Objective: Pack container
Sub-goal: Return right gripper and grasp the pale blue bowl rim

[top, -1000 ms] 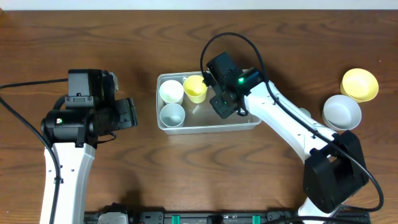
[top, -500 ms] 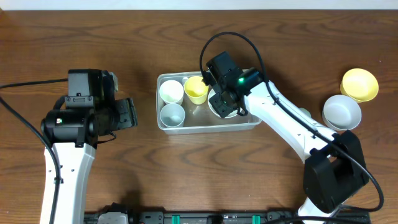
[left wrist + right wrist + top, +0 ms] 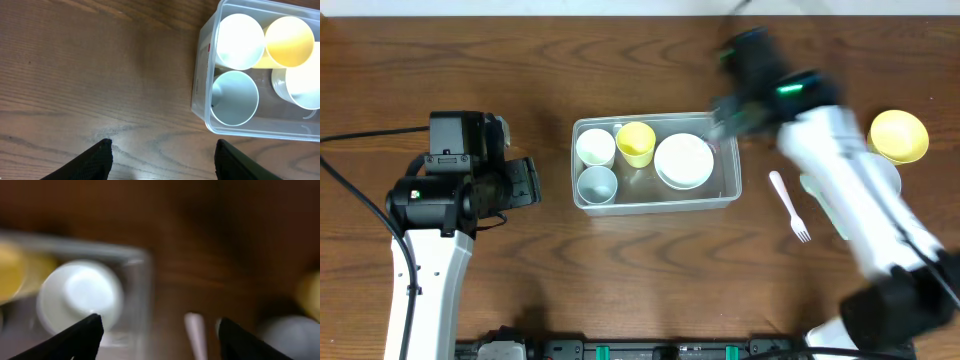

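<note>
The clear container (image 3: pixel 657 205) sits mid-table and holds a white cup (image 3: pixel 595 147), a yellow cup (image 3: pixel 636 142), a pale grey cup (image 3: pixel 598 184) and a white bowl (image 3: pixel 683 160). My right gripper (image 3: pixel 725 115) is blurred with motion above the container's far right corner. In the right wrist view it (image 3: pixel 157 330) is open and empty, with the white bowl (image 3: pixel 80 300) below to its left. My left gripper (image 3: pixel 530 182) hovers over bare wood left of the container (image 3: pixel 200 85). The left wrist view shows it (image 3: pixel 162 155) open and empty.
A white fork (image 3: pixel 788 205) lies on the table right of the container. A yellow bowl (image 3: pixel 898 135) stands at the far right, and the right arm partly covers a white bowl (image 3: pixel 295 335) beside it.
My right gripper opened and left the white bowl in the container, then swung up and to the right. The left arm has not moved.
</note>
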